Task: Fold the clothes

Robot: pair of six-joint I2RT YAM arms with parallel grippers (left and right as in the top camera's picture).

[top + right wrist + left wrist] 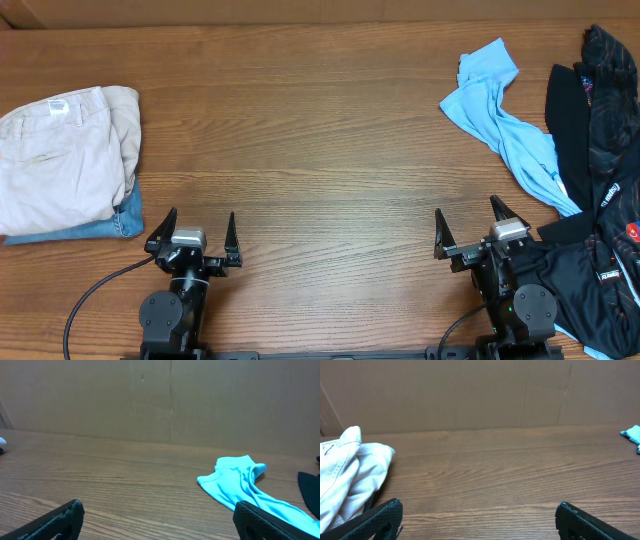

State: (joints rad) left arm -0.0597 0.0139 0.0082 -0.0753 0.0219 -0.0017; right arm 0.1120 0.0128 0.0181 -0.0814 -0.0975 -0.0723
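Note:
Folded pale beige shorts [60, 155] lie at the table's far left, on top of a folded blue denim garment [95, 228]; they also show in the left wrist view [347, 472]. A crumpled light-blue shirt [505, 120] lies at the right, also in the right wrist view [245, 485]. Black garments [600, 150] are piled along the right edge. My left gripper [197, 232] is open and empty near the front edge, right of the shorts. My right gripper [470, 228] is open and empty, just below the light-blue shirt.
The wooden table [320, 140] runs between the two piles. A brown cardboard wall [470, 395] stands behind its far edge. The black garments reach down beside the right arm's base [580, 290]. A black cable [95, 290] runs from the left arm's base.

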